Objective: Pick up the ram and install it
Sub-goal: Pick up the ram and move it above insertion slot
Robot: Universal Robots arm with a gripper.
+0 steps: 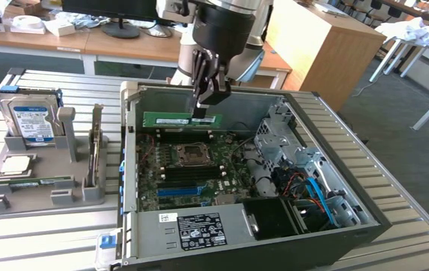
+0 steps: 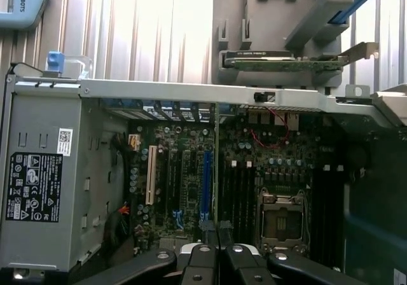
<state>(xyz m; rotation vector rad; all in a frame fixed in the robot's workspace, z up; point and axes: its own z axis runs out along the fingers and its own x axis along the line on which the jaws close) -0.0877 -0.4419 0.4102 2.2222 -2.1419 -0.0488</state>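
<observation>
1. Above the open computer case point(image 1: 263, 107), in the exterior view, the gripper point(image 1: 205, 108) points straight down. Its fingers point(image 1: 199, 84) are drawn narrow and pinch the top edge of the ram point(image 1: 171, 119) near the end on the exterior view's right.
2. The ram is held level and on edge, above the case, well clear of the dark memory slots beside the processor socket point(image 1: 192, 151). Its lower edge does not touch a slot.
3. On the exterior view's left, a grey fixture point(image 1: 30, 203) on the slatted table point(image 1: 41, 243) holds a hard drive point(image 1: 30, 118), a silver processor chip point(image 1: 15, 165) and an upright card point(image 1: 94, 152), all well apart from the gripper.
4. In the wrist view, the fingers point(image 2: 202, 263) sit close together with the ram point(image 2: 217, 170) between them, seen edge-on as a thin green line.
5. Below it lies the motherboard point(image 2: 184, 170). A blue slot point(image 2: 205, 183) runs just beside the ram, with the socket point(image 2: 280, 218) on the other side and the power supply point(image 2: 44, 183) further off.
</observation>
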